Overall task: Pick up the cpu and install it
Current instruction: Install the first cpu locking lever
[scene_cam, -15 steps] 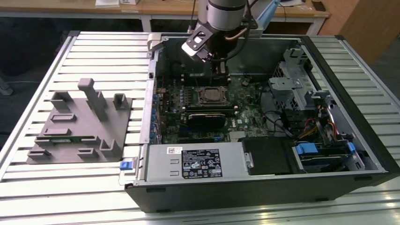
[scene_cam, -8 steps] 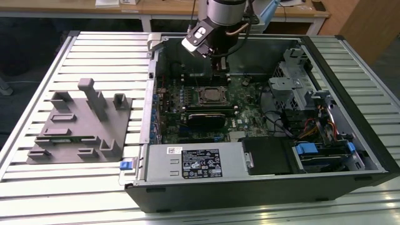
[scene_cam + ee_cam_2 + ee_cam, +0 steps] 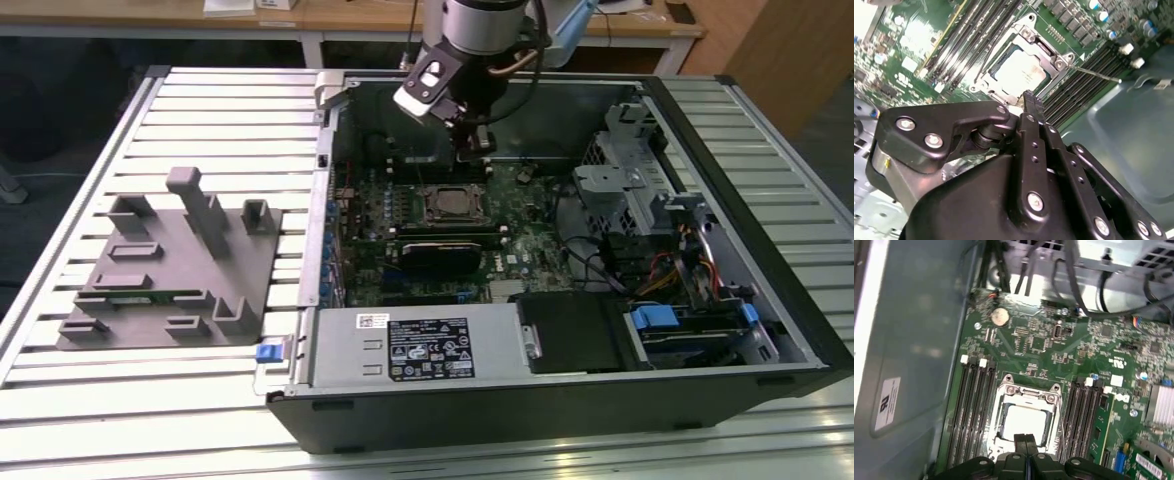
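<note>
The small silvery square cpu [image 3: 1026,422] already sits in its metal socket [image 3: 1026,391] on the green board's [image 3: 1029,340] middle; the black gripper [image 3: 1026,439] hangs just above, fingers together, empty.

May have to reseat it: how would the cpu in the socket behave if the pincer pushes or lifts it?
The cpu looks like a thin rigid plate, so probably stiff and light. Its smooth metal top may be slippery. Lying flat inside the socket frame, it likely won't slide sideways.

Bright, even overhead light; glare whitens the cpu [image 3: 1026,422] and case wall [image 3: 909,315]; the motherboard [image 3: 534,235] lies shadowed in the exterior view.
</note>
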Tool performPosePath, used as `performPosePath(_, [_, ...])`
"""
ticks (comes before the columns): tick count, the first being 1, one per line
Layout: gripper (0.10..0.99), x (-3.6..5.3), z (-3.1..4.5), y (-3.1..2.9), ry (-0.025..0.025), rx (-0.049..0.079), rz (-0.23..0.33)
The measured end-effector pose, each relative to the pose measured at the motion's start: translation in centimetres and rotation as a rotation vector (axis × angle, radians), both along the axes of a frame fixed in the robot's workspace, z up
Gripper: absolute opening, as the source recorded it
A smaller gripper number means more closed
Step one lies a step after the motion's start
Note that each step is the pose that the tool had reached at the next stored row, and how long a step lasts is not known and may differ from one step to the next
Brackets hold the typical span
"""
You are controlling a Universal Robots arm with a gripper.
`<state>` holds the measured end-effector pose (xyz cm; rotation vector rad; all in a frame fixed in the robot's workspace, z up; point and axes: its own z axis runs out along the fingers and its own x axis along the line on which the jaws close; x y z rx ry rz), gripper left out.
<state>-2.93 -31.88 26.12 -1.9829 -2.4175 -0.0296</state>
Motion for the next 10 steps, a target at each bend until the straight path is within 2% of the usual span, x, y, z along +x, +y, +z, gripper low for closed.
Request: performPosePath(10, [0.118, 0.00, -0.08, 0.00, 0.0000, 0.000, 0.181])
